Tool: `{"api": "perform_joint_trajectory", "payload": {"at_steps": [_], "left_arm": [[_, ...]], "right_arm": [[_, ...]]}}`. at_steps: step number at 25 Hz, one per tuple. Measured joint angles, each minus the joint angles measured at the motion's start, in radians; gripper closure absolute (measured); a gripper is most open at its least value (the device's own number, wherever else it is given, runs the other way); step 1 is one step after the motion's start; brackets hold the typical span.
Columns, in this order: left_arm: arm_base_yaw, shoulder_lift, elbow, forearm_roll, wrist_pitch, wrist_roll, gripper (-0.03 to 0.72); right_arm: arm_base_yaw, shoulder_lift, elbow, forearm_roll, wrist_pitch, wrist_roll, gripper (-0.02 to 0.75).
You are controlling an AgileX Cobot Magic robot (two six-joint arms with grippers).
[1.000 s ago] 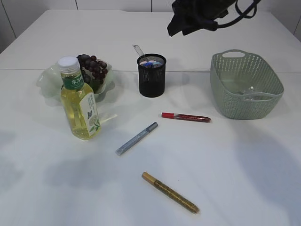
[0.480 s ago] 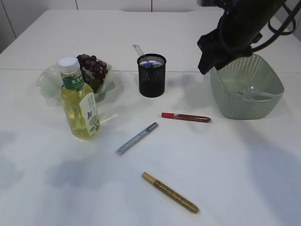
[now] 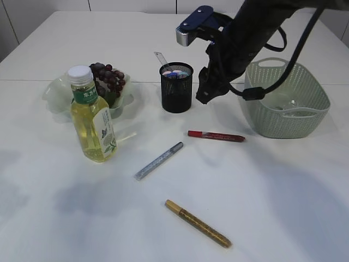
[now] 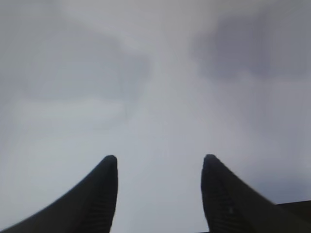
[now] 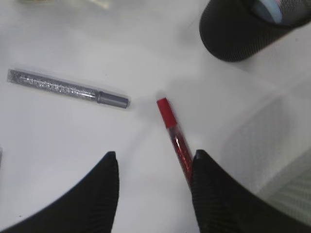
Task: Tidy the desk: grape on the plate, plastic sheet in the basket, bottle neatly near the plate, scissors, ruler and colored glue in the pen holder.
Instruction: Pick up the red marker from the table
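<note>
Three colored glue pens lie on the table: a red one (image 3: 216, 136) (image 5: 174, 134), a silver one (image 3: 158, 160) (image 5: 68, 88) and a gold one (image 3: 197, 222). The black mesh pen holder (image 3: 176, 87) (image 5: 238, 34) holds a ruler (image 3: 161, 60) and blue-handled scissors (image 3: 172, 74). Dark grapes (image 3: 108, 78) sit on a pale green plate (image 3: 57, 94). A bottle (image 3: 91, 117) of yellow drink stands upright in front of the plate. My right gripper (image 3: 206, 91) (image 5: 153, 155) is open, above the red pen. My left gripper (image 4: 159, 160) is open over bare table.
A green woven basket (image 3: 285, 98) stands at the right, with clear plastic sheet (image 3: 288, 105) in it. My right arm reaches down from the top right between the pen holder and the basket.
My right arm has moved down from the upper edge, and its gripper now hangs between the pen holder and the basket above the red pen.
</note>
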Motion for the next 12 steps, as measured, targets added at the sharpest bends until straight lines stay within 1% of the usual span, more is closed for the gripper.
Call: {"api": "perform_joint_trajectory", "payload": {"at_steps": [4,12], "left_arm": [[0.0,0.0,0.0,0.0,-0.011,0.01,0.285],[0.0,0.0,0.0,0.0,-0.059,0.014,0.285]], "right_arm": [[0.004,0.072,-0.047,-0.002,0.002,-0.091,0.351],[-0.009,0.264,-0.245,-0.002,0.116,-0.224,0.351]]}}
